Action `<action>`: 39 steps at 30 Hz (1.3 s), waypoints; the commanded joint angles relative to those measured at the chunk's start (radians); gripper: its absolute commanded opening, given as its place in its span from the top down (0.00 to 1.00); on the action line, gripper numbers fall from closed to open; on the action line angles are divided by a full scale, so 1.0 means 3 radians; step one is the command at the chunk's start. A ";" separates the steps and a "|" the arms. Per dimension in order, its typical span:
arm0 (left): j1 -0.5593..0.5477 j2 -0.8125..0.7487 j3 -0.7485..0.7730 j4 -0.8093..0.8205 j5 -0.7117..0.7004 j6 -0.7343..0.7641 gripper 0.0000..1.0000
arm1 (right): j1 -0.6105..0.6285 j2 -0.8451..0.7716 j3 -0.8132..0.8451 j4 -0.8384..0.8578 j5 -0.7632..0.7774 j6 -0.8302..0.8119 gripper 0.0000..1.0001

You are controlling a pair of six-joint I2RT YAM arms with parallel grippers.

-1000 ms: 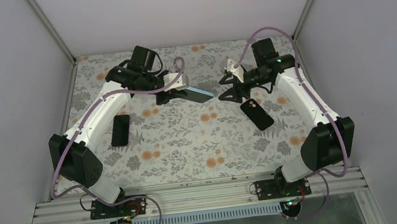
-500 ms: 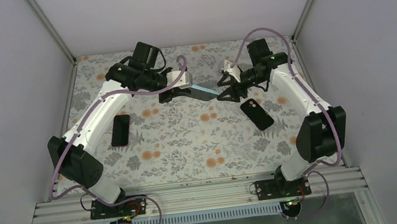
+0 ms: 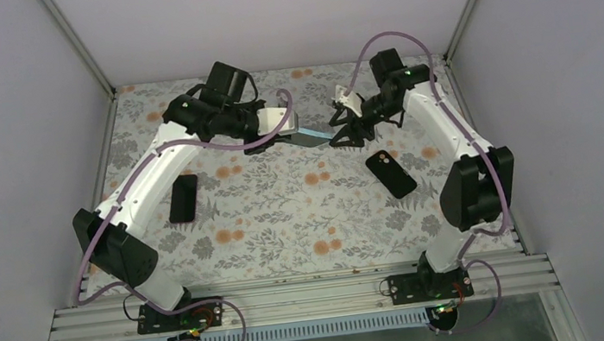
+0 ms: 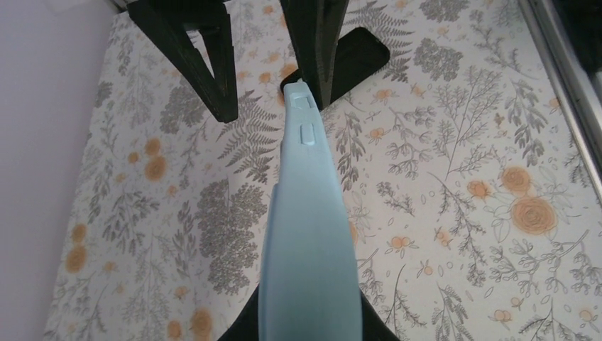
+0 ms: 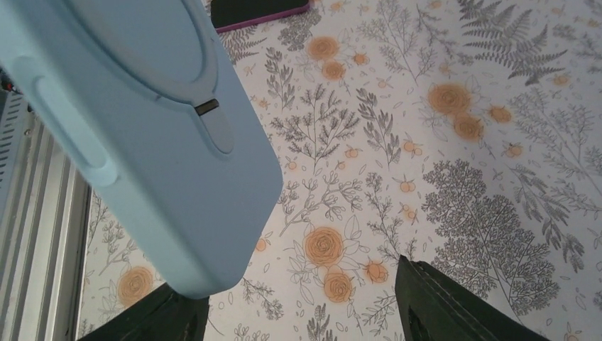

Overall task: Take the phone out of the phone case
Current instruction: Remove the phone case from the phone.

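The left arm (image 3: 150,167) and right arm (image 3: 450,128) share white links, black joints, black jaws and looping mauve cables (image 3: 378,38).

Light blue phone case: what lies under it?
The light blue phone case, clamped in the left gripper, hangs above the floral table cover. The patch of cover directly below it is hidden in both wrist views, and whether a phone sits inside cannot be told.
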State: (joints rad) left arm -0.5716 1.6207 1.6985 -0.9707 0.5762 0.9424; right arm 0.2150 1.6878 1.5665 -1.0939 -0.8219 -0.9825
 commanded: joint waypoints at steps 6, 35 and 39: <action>-0.0457 0.0050 0.0130 -0.0503 0.0075 0.0173 0.98 | -0.0040 0.0505 0.0921 -0.0370 0.0486 -0.0305 0.34; -0.0695 0.0076 0.0270 -0.0358 -0.0236 0.0085 0.98 | 0.0144 -0.0844 -0.0646 -0.0236 0.0811 -0.0237 0.19; -0.0683 0.0127 0.0313 -0.0367 -0.0211 0.0080 0.98 | 0.0252 -0.1113 -0.1087 -0.0078 0.0769 -0.0081 0.19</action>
State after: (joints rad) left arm -0.7830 1.6775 1.7618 -1.1263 0.4789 0.9756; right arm 0.2630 1.3930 1.3365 -1.1656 -0.5484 -1.0550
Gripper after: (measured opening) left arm 0.111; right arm 0.813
